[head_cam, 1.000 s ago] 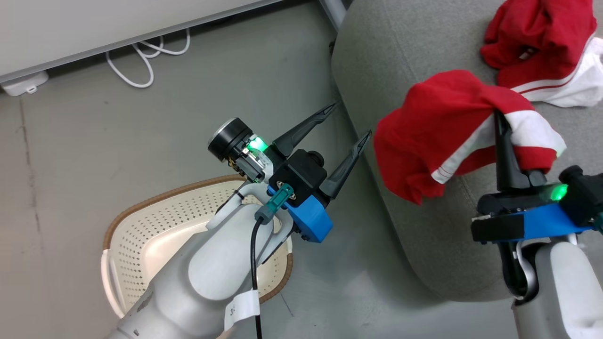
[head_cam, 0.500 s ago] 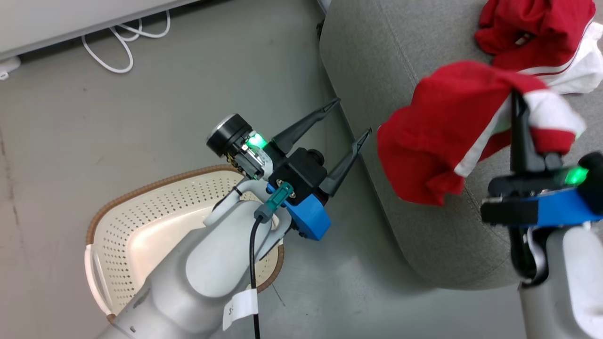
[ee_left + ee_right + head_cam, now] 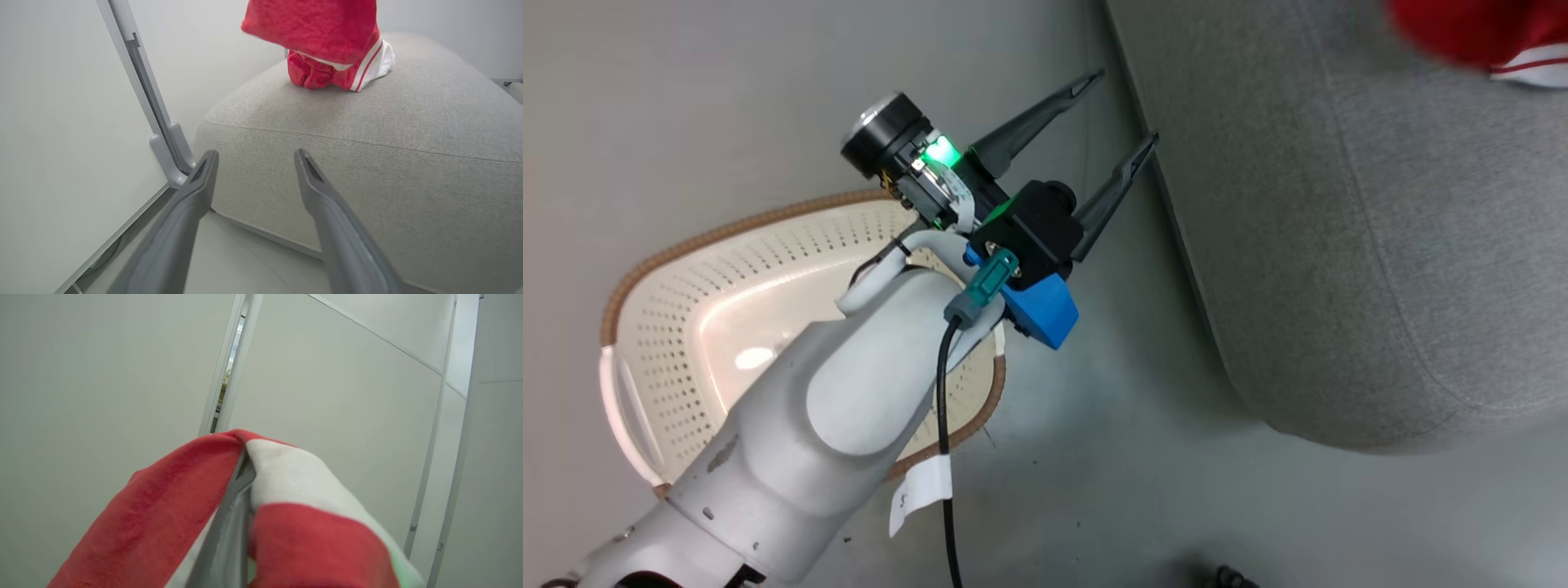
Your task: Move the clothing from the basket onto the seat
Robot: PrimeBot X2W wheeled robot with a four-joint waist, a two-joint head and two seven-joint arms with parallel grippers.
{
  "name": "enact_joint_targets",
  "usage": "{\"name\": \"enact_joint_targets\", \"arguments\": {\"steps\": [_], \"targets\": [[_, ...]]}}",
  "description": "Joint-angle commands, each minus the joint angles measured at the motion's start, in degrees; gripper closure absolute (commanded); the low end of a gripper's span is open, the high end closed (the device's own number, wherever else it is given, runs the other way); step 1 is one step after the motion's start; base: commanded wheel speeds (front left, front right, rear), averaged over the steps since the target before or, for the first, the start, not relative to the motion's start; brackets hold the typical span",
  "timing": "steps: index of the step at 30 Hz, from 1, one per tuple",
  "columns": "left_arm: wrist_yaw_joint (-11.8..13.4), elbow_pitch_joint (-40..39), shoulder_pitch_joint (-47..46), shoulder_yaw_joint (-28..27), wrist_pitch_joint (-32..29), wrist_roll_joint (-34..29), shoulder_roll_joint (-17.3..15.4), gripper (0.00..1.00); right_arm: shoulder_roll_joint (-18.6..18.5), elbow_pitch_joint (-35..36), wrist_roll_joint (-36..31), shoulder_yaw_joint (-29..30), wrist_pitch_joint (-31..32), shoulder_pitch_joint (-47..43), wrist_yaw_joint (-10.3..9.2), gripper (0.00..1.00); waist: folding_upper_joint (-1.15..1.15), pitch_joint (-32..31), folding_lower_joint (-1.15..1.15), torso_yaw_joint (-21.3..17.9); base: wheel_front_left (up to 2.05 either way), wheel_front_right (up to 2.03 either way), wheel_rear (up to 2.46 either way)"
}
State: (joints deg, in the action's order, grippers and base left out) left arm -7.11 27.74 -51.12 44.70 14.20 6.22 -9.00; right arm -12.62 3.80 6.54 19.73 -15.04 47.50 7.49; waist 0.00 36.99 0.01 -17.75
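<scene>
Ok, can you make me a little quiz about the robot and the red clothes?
1. True or false: the left claw holds something.
2. Where does the loose garment lie? A basket, B sofa, C floor.
3. Fill in: the held garment in the right claw is red and ___.
Key: 1 false; 2 B; 3 white.

Your left gripper point(image 3: 1125, 106) has its two dark fingers spread wide apart, hanging over the grey floor point(image 3: 1094, 490) in the gap between the basket point(image 3: 727, 233) and the seat point(image 3: 1339, 245). The pale forearm point(image 3: 849, 408) covers the basket's right part. Top right corner, there's a blurry bit of red clothing point(image 3: 1470, 28) over the seat.
</scene>
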Motion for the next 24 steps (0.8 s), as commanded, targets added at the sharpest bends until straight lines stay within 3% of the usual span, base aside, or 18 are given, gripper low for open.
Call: {"name": "enact_joint_targets", "arguments": {"steps": [1, 6, 10, 13, 20, 24], "targets": [[-0.28, -0.52, -1.36, -0.09, -0.22, -0.27, -0.70, 0.00, -1.84, 0.15, -0.22, 2.09, -0.22, 2.40, 0.01, 1.00, 0.00, 4.11, -0.01, -0.01, 0.00, 0.00, 0.00], [-0.30, -2.22, -3.31, 0.22, -1.34, -0.86, -1.80, 0.00, -9.36, -4.70, 1.33, 9.04, -0.22, 6.72, 0.00, 1.00, 0.00, 8.31, -0.01, -0.49, 0.00, 0.00, 0.00], [-0.31, -3.48, -4.09, 1.01, -1.93, -1.31, -2.52, 0.00, -12.79, -12.16, 0.43, 12.35, -0.22, 6.48, 0.01, 1.00, 0.00, 10.48, -0.01, -0.62, 0.00, 0.00, 0.00], [-0.32, -4.19, -4.53, 1.32, -2.12, -1.38, -2.80, 0.00, -13.02, -18.15, -0.50, 13.33, -0.22, 5.02, 0.01, 1.00, 0.00, 11.42, -0.01, -0.63, 0.00, 0.00, 0.00], [-0.10, -5.01, -4.71, 1.74, -2.46, -1.00, -3.18, 0.00, -9.39, -30.01, -3.15, 12.39, -0.23, 2.28, 0.00, 1.00, 0.00, 12.23, -0.01, -0.44, 0.00, 0.00, 0.00], [0.19, -5.23, -4.85, 1.73, -2.54, -0.85, -3.55, 0.00, -8.51, -33.78, -3.64, 11.67, -0.23, 2.46, 0.01, 1.00, 0.00, 12.52, -0.01, -0.05, 0.00, 0.00, 0.00]]}}
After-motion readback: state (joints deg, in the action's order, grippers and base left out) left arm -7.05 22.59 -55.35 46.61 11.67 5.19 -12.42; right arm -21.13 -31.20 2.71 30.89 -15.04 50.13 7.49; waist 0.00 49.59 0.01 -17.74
